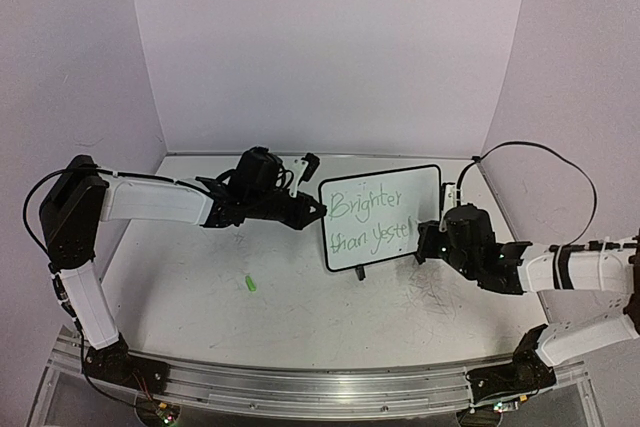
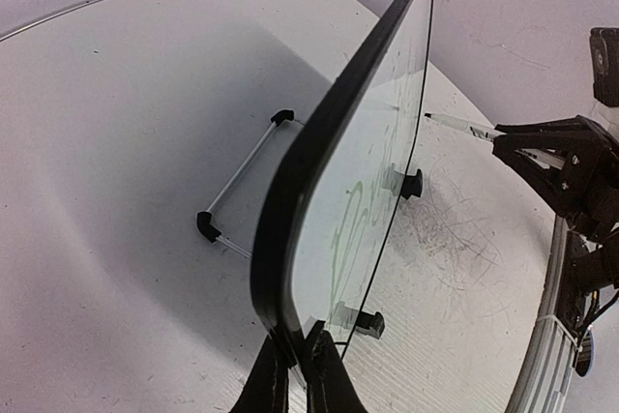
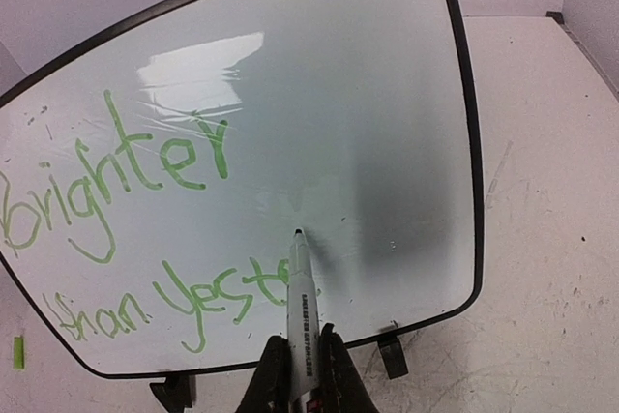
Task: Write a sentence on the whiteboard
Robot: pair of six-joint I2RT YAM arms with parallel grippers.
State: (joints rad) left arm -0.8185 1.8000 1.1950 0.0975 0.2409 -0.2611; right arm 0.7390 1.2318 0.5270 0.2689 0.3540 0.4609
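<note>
The whiteboard stands upright on its small black feet at the back middle of the table. The sentence on it reads "Brighter than Yeste" in green, in two lines. My left gripper is shut on the whiteboard's left edge, and its fingers pinch the black frame from both sides. My right gripper is shut on a white marker at the whiteboard's lower right. The marker points at the board just after the last letter. Whether its tip touches cannot be told.
A small green cap lies on the table left of the board and shows at the left edge of the right wrist view. A wire stand props the board from behind. Grey scribble scratches mark the tabletop. An aluminium rail runs along the near edge.
</note>
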